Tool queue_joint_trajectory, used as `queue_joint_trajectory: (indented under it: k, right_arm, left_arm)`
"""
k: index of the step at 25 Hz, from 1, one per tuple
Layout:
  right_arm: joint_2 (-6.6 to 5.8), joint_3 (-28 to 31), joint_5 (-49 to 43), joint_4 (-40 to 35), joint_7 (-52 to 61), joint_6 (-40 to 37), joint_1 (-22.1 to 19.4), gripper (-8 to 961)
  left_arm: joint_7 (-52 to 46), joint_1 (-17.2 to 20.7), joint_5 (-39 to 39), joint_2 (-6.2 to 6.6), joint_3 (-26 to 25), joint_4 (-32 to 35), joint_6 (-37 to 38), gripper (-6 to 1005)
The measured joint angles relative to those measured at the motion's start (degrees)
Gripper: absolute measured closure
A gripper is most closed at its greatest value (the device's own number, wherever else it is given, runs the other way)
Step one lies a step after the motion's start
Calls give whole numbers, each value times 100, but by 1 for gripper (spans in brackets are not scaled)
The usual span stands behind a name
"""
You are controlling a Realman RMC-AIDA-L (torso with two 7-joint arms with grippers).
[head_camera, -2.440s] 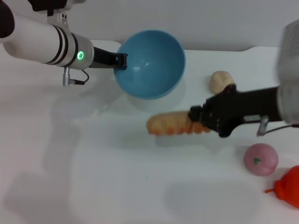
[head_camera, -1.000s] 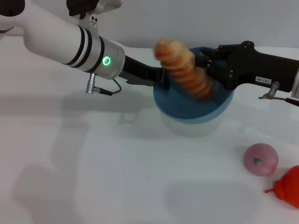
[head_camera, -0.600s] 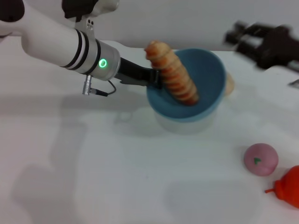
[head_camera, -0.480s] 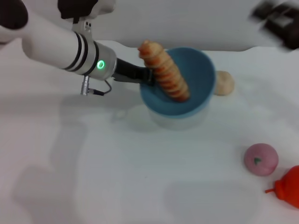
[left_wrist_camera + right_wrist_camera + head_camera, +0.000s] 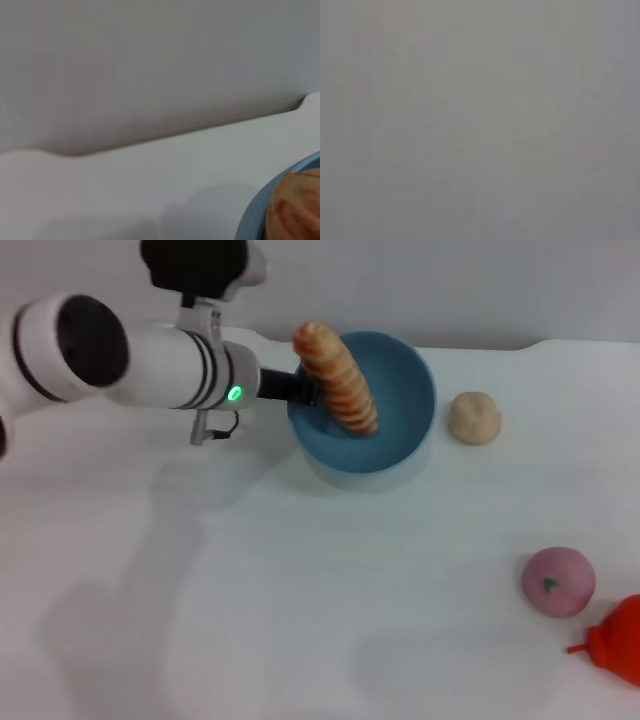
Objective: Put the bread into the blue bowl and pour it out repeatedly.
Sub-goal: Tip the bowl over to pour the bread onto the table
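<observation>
On the white bench [image 5: 300, 620] we see the left pincer [image 5: 303, 390] clamped on the rim of the blue bowl [image 5: 400, 410]. The bread [image 5: 335, 375] leans inside, its end poking over that rim — a tilt could drop it early. Near the bowl: one bun [image 5: 474, 417], one pink ball [image 5: 558, 581], one red toy [image 5: 615, 640]. Right pincer unseen.

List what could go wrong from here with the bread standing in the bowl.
The long ridged orange-and-cream striped bread leans in the round light-blue plastic bowl, one end above the rim beside the left gripper; it may tip out early. Once poured, it could roll into the small round beige bun.
</observation>
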Motion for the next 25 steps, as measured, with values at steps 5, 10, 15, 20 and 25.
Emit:
queue_joint_trajectory:
  k: [5,10,15,20,25]
  right_arm:
    - [-8,178,41,661,-187,-302,4,606]
    - [-7,357,51,1044,-189,-311,3,606]
    - [-10,477,56,1240,-192,-311,16,606]
    - [-5,659,58,1445,-193,-305,32,605]
    - [-3,674,61,1528,-193,-321,42,605]
  left_arm:
    - [-20,-52,1,-37,631,-138,948,1000]
    - [-1,-45,6,-39,1583,-256,2086,1001]
    - [0,46,104,-67,2470,-436,3399,1001]
    - [109,207,287,-81,3039,-473,4465,1001]
    - [537,224,399,-95,3429,-656,5003,1000]
